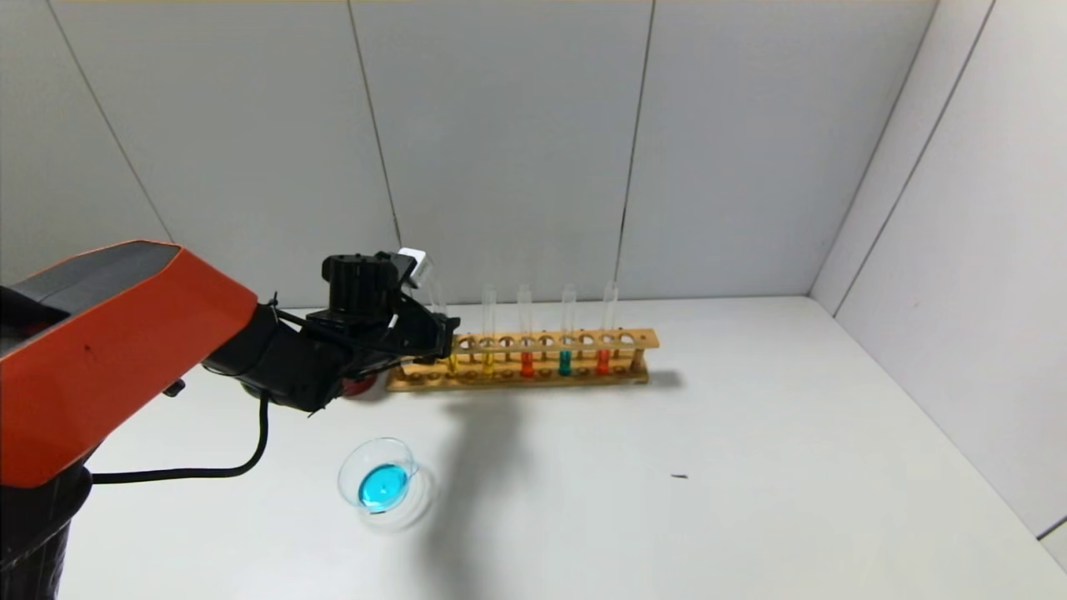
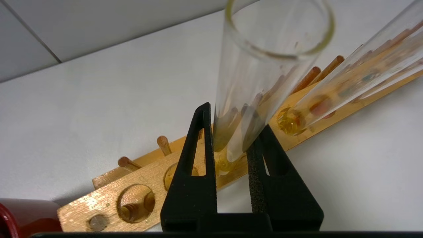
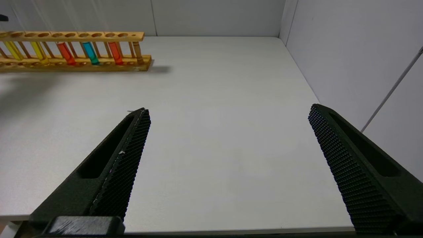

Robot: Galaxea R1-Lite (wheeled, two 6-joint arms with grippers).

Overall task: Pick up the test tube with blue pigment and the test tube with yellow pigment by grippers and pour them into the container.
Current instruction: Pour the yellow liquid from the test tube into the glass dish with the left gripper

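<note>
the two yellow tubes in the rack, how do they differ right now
The end yellow tube is clamped between the left gripper fingers; the second yellow tube stands free, two holes inward. The gripped one sits at the wooden rack's left end. Both remain seated in the rack, clear glass with yellow liquid at the bottom.

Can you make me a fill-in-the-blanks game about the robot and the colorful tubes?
1. The left gripper is shut on a tube holding ____ liquid.
2. The glass dish on the table already has ____ liquid in it.
3. The tubes stand in a rack made of ____.
4. The right gripper has its fingers wide ____ over bare table.

Missing words: yellow; blue; wood; open
</note>
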